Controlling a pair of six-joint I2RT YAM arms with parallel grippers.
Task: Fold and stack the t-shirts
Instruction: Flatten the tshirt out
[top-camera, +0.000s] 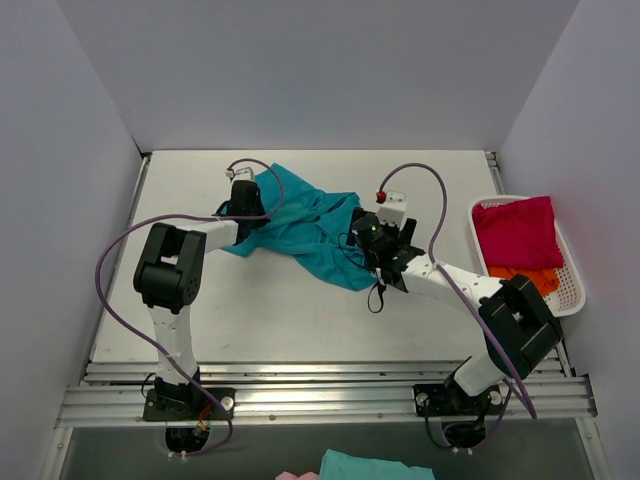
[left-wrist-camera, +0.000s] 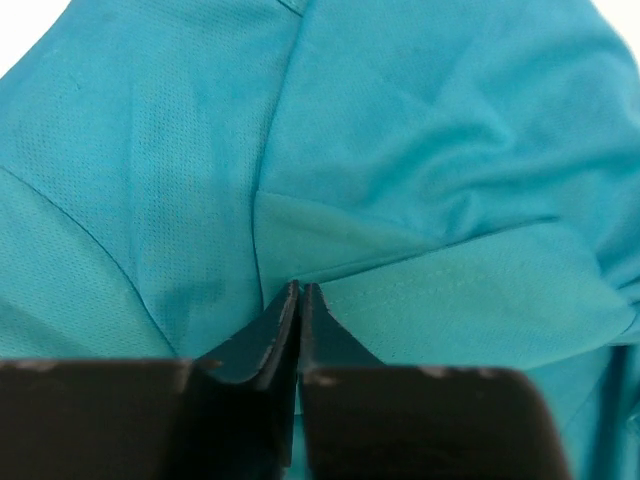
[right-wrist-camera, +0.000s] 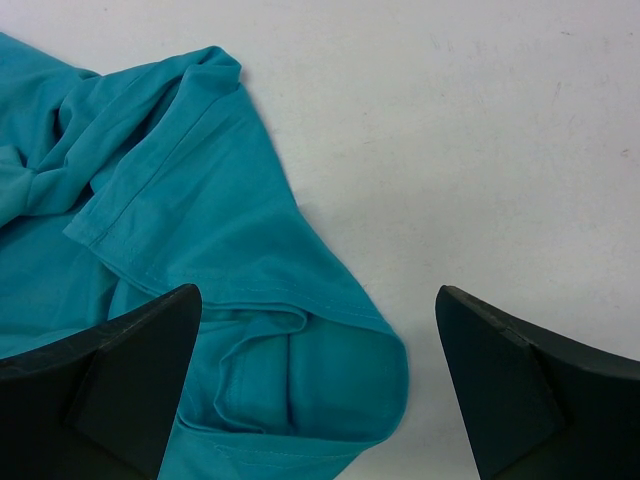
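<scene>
It was a robot lab cell, not a home. A bare white table (top-camera: 300, 320) stood boxed in by plain pale walls (top-camera: 320, 70) on three sides. Aluminium rails (top-camera: 320, 398) ran along its near edge, where a left arm (top-camera: 170, 285) and a right arm (top-camera: 512, 325) were bolted, purple cables (top-camera: 98, 275) looping from them. The only homely things were a teal shirt (top-camera: 310, 230), a white basket (top-camera: 574, 285) and some other coloured cloths.
</scene>
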